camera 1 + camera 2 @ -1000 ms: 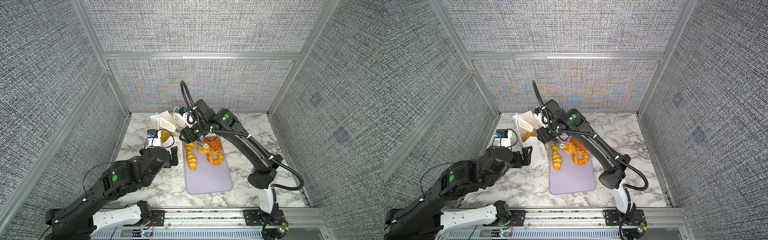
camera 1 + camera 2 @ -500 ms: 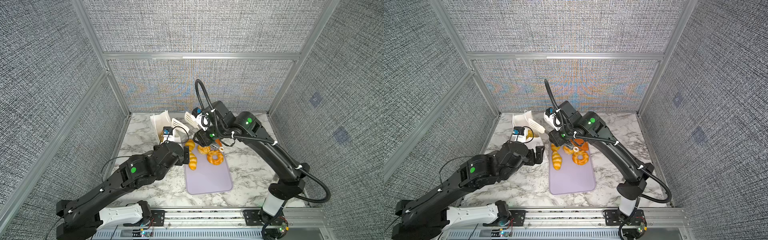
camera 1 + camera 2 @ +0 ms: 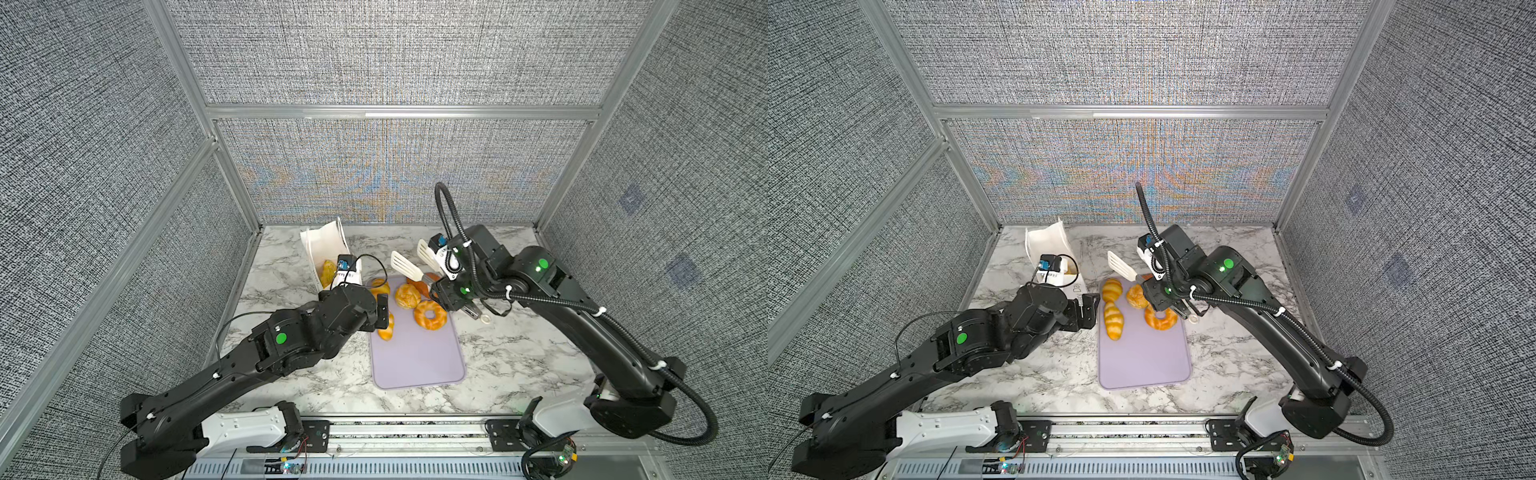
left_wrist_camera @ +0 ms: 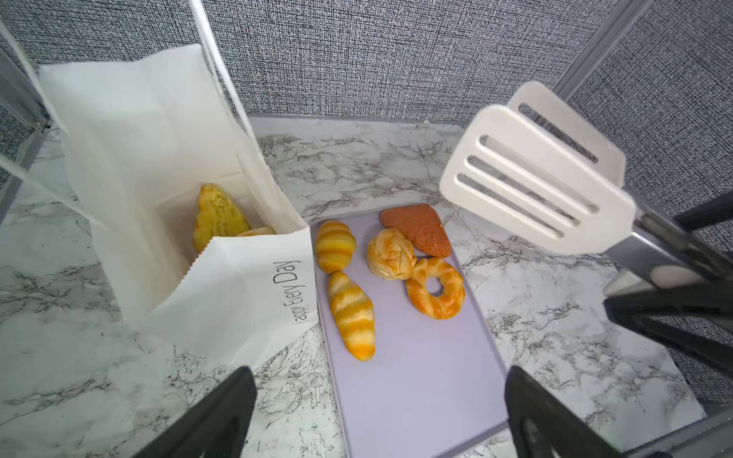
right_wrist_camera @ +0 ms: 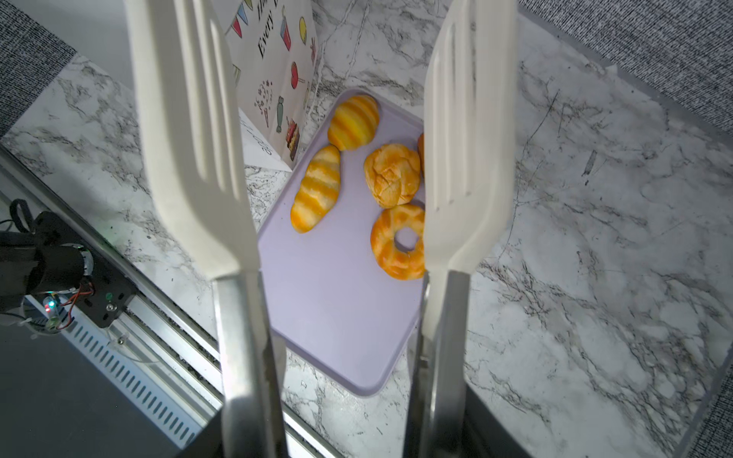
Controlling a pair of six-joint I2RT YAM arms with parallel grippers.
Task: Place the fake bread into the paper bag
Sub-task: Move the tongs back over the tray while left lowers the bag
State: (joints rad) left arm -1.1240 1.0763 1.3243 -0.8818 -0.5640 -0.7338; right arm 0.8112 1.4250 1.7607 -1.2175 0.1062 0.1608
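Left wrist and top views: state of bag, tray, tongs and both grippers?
paper bag: mouth open, at least two pastries inside
lilac tray: holds five pieces: two croissants, bun, ring doughnut, wedge
tongs: blades apart, empty, above the tray
left gripper: open, empty
right gripper: open, with the tongs between its fingers

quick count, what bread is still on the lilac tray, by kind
striped croissants: 2
round bun: 1
ring doughnut: 1
reddish wedge: 1
total on the lilac tray: 5
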